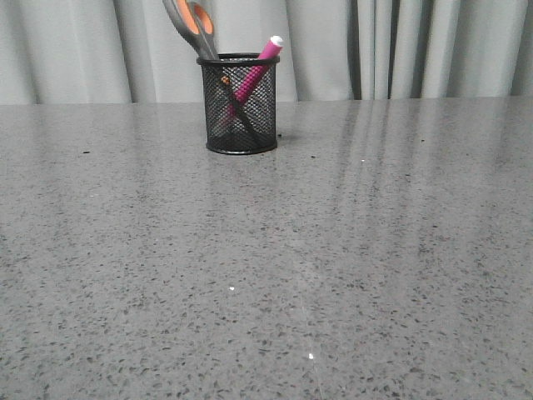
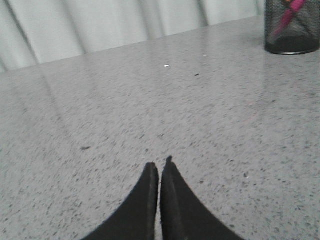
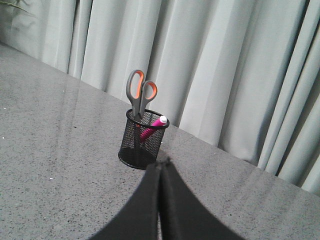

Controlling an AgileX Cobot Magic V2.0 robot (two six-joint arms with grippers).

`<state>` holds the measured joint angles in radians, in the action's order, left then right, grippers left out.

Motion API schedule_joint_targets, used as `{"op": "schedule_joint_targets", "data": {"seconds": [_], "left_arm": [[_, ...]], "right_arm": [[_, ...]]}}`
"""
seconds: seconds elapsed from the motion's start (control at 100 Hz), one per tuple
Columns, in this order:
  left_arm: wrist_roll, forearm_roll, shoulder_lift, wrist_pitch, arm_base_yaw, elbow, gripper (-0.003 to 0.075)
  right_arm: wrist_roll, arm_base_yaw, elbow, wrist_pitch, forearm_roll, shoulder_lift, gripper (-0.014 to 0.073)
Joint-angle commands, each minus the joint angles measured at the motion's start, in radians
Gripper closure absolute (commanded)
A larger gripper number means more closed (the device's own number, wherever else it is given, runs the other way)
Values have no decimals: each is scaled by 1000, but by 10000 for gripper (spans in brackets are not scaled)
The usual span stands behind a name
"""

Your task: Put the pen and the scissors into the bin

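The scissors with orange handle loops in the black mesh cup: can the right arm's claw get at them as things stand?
Probably yes. The grey scissors stand handles-up above the black mesh cup, nothing between them and the right claw, though it is shut.

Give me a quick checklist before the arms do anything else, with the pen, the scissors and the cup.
1. Magenta-pink pen inside black wire-mesh bin: ok.
2. Grey scissors with orange handle loops in the bin, handles up: ok.
3. Bin upright on the grey speckled table: ok.
4. Left tool shut, holding nothing: ok.
5. Right tool shut, holding nothing: ok.
6. Whether the leaning scissors could tip the bin: cannot tell.
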<state>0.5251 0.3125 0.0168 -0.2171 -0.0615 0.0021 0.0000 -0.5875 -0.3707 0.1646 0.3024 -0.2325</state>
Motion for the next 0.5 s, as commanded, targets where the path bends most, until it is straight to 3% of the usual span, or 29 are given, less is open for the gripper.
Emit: {"op": "schedule_joint_targets", "data": {"seconds": [0.0,0.2,0.4,0.49], "left_arm": [[-63,-2,-35,89,28,24,739],[-122,-21,-54,-89,66,34,739],[-122,-32,-54,-82,72,43,739],[-122,-138,-54,-84,74,43,739]], "right_arm": [[0,0,-24,-72,13,-7,662],[0,0,-24,-72,13,-7,662],[0,0,-24,-72,13,-7,662],[0,0,-24,-72,13,-7,662]]}}
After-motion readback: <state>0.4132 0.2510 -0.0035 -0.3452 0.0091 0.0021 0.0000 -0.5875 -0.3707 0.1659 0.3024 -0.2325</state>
